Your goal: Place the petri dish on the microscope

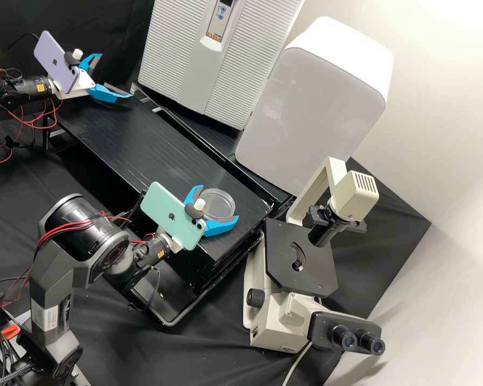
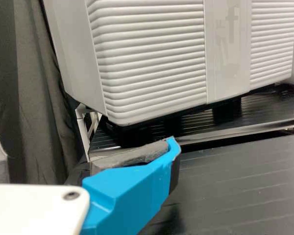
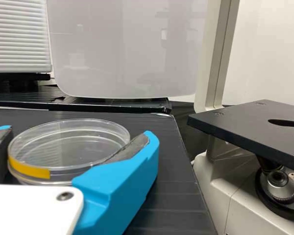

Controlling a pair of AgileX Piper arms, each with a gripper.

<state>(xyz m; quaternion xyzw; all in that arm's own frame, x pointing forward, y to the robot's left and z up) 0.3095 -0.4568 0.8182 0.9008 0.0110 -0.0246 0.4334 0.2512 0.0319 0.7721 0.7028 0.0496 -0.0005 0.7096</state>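
The see-thru round dish [image 1: 216, 205] is held at the bench [image 1: 107, 139] end nr the m'scope [image 1: 284, 321]; it's not set on the m'scope's flat black plate [image 1: 282, 236]. The dish is clenched btwn the 2 blue fingers of the R gripper [image 1: 220, 202], w/ the grey pads [image 3: 132, 149] put against its sides. It can't be told if the dish is raised a bit off the bench. A strip of yellow tape [image 3: 29, 170] is stuck on its rim. The L gripper [image 1: 115, 76] is seen well apart from the m'scope, over the bench's far end, w/ its fingers spread wide.

A purple phone [image 1: 57, 61] is fixed on the L arm, far from the m'scope, & a green phone [image 1: 173, 214] is fixed on the R arm, closer to it. Red wires [image 1: 64, 229] are strung along both arms. A big white box [image 1: 316, 107] is placed just past the m'scope, & a grey box w/ ridges [image 1: 172, 59] is placed farther from it. The m'scope's lamp [image 1: 354, 195] is held up above its plate, & its 2 eyepieces [image 1: 349, 342] are set low on its front. Black cloth [image 1: 193, 343] is spread around the m'scope.
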